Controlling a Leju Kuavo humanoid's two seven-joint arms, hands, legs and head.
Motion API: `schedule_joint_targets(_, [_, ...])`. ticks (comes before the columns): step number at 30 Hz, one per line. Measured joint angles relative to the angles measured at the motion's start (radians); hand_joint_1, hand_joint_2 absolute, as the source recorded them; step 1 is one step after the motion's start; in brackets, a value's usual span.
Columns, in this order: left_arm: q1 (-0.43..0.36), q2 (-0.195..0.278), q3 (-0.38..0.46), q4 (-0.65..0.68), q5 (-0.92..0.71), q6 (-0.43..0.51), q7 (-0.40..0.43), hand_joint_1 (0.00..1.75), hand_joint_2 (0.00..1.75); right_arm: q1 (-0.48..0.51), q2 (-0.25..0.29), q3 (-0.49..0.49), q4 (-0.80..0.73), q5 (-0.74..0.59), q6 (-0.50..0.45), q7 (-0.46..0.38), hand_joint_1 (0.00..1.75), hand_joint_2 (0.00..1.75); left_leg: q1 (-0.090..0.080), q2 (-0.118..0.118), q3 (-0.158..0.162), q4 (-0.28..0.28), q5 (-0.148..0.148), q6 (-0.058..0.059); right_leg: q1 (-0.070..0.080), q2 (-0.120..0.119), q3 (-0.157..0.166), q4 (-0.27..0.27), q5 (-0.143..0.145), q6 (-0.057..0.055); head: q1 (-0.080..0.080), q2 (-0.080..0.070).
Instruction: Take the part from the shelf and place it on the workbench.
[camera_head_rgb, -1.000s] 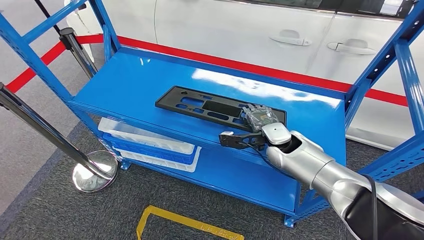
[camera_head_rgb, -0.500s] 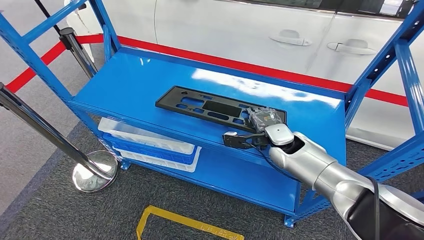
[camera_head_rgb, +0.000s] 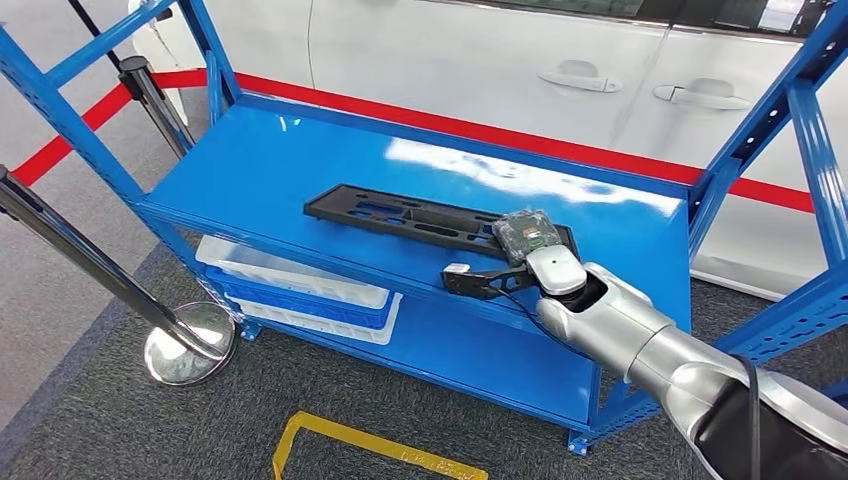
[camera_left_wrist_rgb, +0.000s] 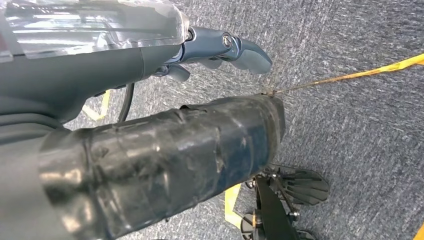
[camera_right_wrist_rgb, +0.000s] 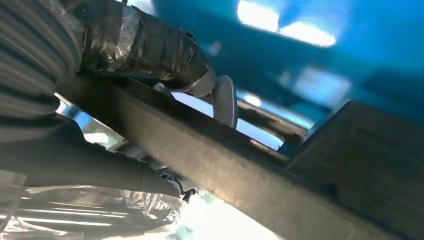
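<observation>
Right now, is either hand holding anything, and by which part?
The right hand grips the black part at its right end, near edge, tilting it on the blue shelf. The left hand holds nothing.

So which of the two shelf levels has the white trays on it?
The lower shelf: the white trays sit at its left end. The upper shelf carries the black part, gripped by the right hand.

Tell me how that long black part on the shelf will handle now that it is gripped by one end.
The black part looks like a thin, slotted plastic panel, so probably light and fairly stiff, with slight flex possible. The right hand holds it at one end only, so the far end may sag or swing. Its smooth edge could slip or twist in the grip above the glossy blue shelf.
</observation>
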Motion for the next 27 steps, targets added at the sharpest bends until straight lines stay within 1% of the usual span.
schedule_joint_targets(4, [-0.001,0.0,0.0,0.0,-0.001,0.002,0.006,0.0,0.0,0.015,0.027,0.0,-0.051,0.132,-0.029,-0.016,1.75,1.75,0.0,0.001,0.0,0.0,0.0,0.0,0.0,0.0,-0.001,0.0,0.0,0.0,0.0,0.0])
schedule_joint_targets(7, [-0.001,-0.001,-0.002,0.0,-0.006,0.003,0.008,0.0,0.0,0.016,0.046,0.0,-0.112,0.282,-0.023,-0.007,1.75,1.75,0.001,0.0,0.0,0.0,0.0,0.0,0.001,0.0,-0.001,0.0,0.0,-0.001,0.0,0.0])
schedule_joint_targets(10, [-0.001,-0.002,-0.006,0.0,-0.008,0.003,0.009,0.0,0.0,0.015,0.054,0.0,-0.198,0.423,0.02,0.003,1.75,1.75,0.001,0.0,0.0,0.0,0.0,0.0,0.001,0.0,-0.001,0.0,0.0,-0.001,0.0,0.0])
schedule_joint_targets(15, [0.0,-0.004,-0.016,0.0,-0.007,0.0,-0.007,0.0,0.0,0.003,0.054,-0.001,-0.374,0.514,0.112,0.004,1.75,1.75,0.001,0.0,-0.001,0.0,0.0,0.0,0.001,0.0,-0.002,0.0,-0.001,-0.001,0.0,0.0])
schedule_joint_targets(19, [0.0,-0.006,-0.023,0.0,-0.013,-0.005,-0.017,0.0,1.75,-0.034,0.054,-0.002,-0.507,0.541,0.178,0.008,1.75,1.75,0.001,0.0,-0.001,0.0,0.0,0.0,0.001,0.0,-0.002,0.0,-0.001,-0.001,0.0,0.0])
schedule_joint_targets(24, [0.0,-0.006,-0.027,0.0,-0.019,-0.015,-0.023,0.0,1.75,-0.063,0.053,-0.002,-0.611,0.539,0.199,0.013,1.75,1.75,0.001,0.0,-0.001,0.0,0.0,0.0,0.001,0.0,-0.002,0.0,0.0,-0.001,0.0,0.0])
schedule_joint_targets(27, [0.0,-0.008,-0.029,0.0,-0.018,-0.027,-0.031,0.0,1.75,-0.098,0.052,-0.006,-0.666,0.477,0.236,0.042,1.75,1.75,0.001,0.0,-0.001,0.0,0.0,0.0,0.001,0.0,-0.002,0.0,0.0,-0.001,0.0,0.0])
